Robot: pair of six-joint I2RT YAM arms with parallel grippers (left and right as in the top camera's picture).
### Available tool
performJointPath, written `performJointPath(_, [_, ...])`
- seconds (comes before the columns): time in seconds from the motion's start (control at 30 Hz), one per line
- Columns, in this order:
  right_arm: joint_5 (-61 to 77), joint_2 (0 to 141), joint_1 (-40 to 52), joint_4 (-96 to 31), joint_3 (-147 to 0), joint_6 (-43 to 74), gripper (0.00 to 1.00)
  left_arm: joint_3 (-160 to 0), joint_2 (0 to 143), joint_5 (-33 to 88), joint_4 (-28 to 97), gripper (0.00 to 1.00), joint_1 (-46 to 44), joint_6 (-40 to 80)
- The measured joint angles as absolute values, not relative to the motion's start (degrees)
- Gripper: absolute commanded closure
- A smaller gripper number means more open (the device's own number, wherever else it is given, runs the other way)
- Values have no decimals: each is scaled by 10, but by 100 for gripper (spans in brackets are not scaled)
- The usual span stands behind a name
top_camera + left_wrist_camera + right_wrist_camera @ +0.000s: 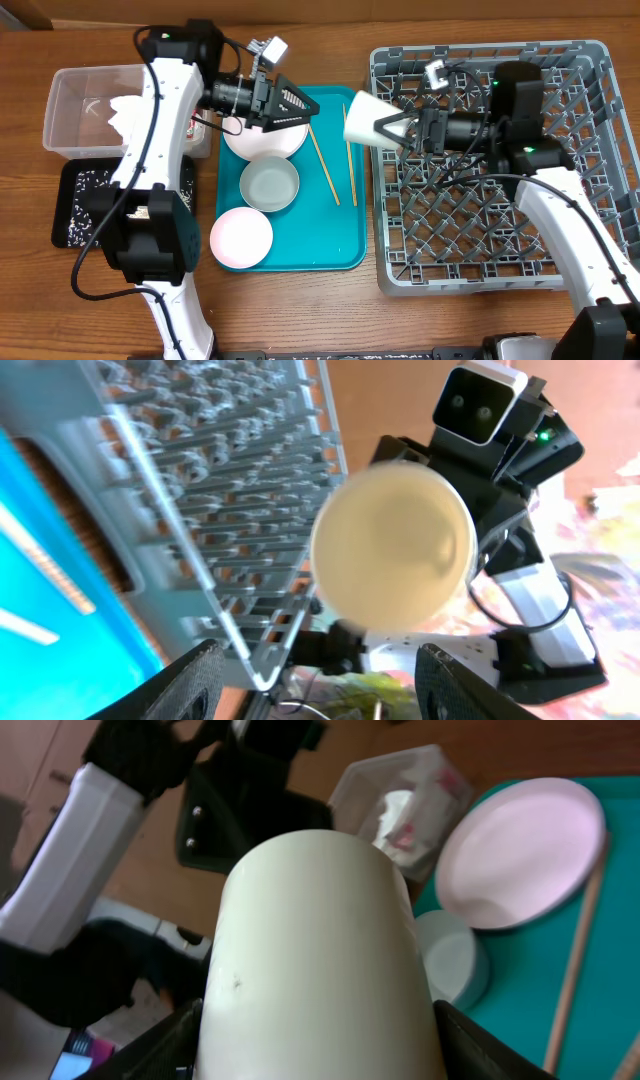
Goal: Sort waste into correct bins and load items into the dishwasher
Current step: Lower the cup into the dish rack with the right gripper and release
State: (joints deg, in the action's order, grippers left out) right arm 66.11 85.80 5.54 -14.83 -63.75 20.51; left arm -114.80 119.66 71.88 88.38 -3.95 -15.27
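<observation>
A: On the desk, largest first: grey dish rack point(600, 270) at right, teal tray point(330, 235) in the centre, clear tub point(70, 90) and black tray point(75, 215) at left.
B: Claws?
A: Right claw point(388, 127) grasps the white cup point(362, 120), which lies sideways over the rack's left edge. Left claw point(300, 102) released, jaws spread and empty, above a white bowl point(245, 145) on the teal tray.
B: Smallest?
A: 2 chopsticks point(350, 170) lie on the teal tray, apart from each other.

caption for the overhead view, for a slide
Right pincer holds a white cup sideways at the edge of the grey dish rack; left pincer open over the teal tray.
</observation>
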Motion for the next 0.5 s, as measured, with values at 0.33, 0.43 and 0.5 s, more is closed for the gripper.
performJointPath(0.33, [501,801,35,-365,-638,199,41,-1148,1197,587,841,34,-30,-100])
performJointPath(0.43, [442,749,35,-451,-643,198,41,-1148,1197,552,828,34,-30,-80])
performJointPath(0.5, [395,712,35,-518,-653,201,41,-1148,1197,533,823,35,-30,-70])
